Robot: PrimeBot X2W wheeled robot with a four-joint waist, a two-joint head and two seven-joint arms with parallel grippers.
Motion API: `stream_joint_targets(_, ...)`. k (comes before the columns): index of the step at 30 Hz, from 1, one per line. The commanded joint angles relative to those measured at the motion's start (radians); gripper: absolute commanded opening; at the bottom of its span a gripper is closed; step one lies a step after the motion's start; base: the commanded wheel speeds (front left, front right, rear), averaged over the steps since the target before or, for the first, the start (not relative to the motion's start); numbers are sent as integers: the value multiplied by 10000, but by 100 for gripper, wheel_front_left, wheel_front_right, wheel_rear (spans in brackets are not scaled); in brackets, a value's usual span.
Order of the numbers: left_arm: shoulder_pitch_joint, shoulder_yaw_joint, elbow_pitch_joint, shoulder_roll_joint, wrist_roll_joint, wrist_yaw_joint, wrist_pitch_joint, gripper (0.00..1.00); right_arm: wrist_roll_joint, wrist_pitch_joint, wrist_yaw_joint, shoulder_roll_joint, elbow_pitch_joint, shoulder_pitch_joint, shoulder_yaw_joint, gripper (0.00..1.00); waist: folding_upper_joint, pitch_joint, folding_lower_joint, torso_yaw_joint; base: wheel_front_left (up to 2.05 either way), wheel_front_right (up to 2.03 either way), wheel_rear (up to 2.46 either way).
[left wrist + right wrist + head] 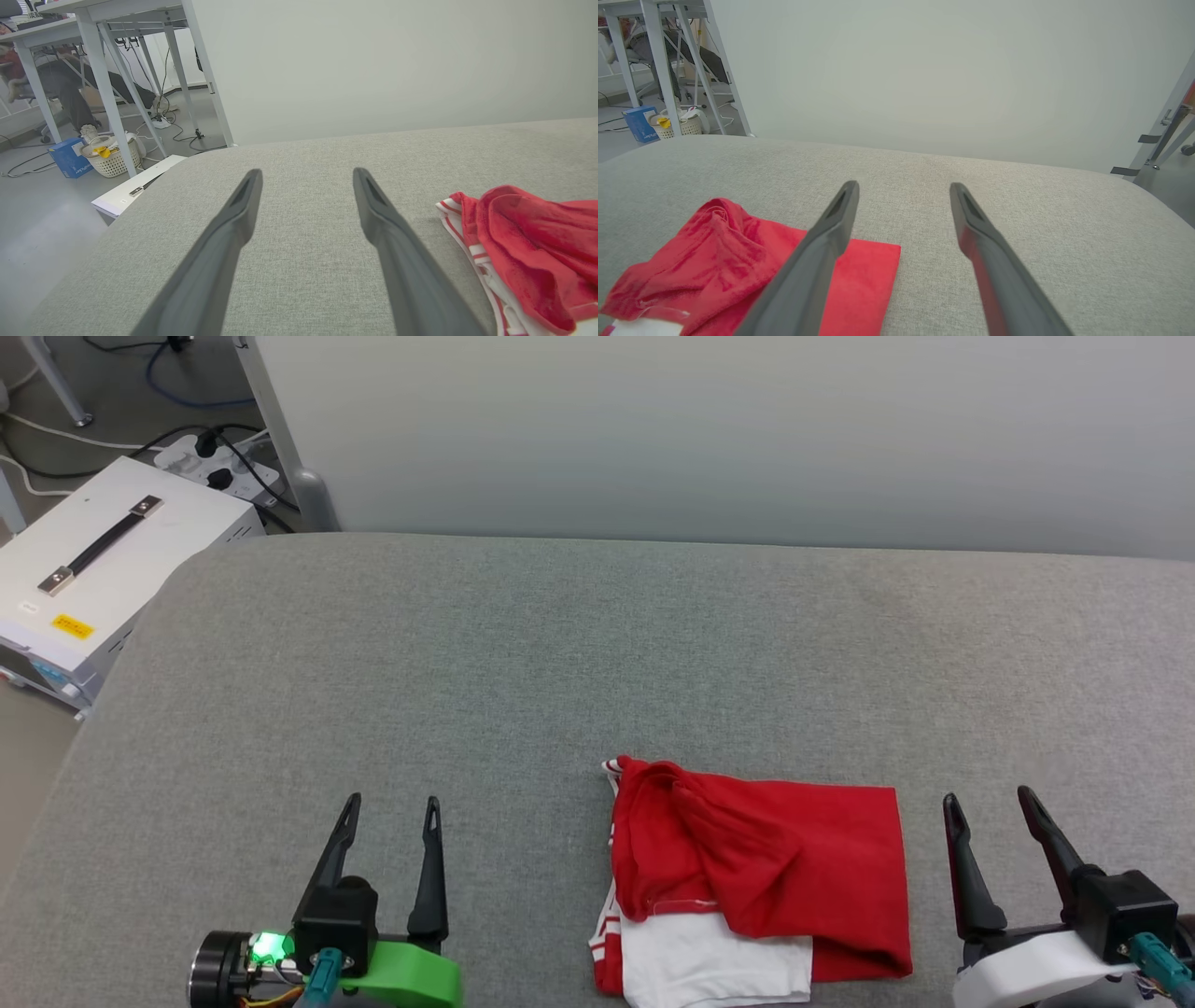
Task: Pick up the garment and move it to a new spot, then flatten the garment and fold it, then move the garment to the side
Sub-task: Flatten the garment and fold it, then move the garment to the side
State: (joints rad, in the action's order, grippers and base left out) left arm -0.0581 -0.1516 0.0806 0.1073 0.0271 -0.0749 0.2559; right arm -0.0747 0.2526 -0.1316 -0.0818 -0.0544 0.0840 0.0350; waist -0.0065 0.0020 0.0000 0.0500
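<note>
One garment point(756, 887), red with a white sleeve showing, lies crumpled and half doubled on the grey pad point(560, 644), between my two grippers. No clear long axis: the heap is about as wide as it is deep. My right gripper point(986, 795) sits just beside the garment's right edge; my left gripper point(392, 800) is well apart from its left edge. The right arm is nearer, so I judge it leads the pick. Both grippers are spread wide, holding nothing and clear of the garment.
</note>
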Motion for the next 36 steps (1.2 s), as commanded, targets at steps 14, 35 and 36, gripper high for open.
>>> stream_joint_targets(14, -100, 68, 74, -28, 90, 59, 59, 100, 159, 90, 9, 83, 713, -10, 393, 100, 65, 6, 0, 100, 0, 0, 0)
stream_joint_targets(35, 495, -34, -3, -190, 85, 248, 59, 100, -5769, -8955, 9, -3931, -202, -2579, -1916, 100, 65, 1061, 0, 417, 0, 0, 0)
stream_joint_targets(36, 536, -57, 0, -200, 81, 264, 59, 100, -6124, -9282, 9, -3891, -311, -2536, -1876, 100, 65, 1120, 0, 453, 0, 0, 0)
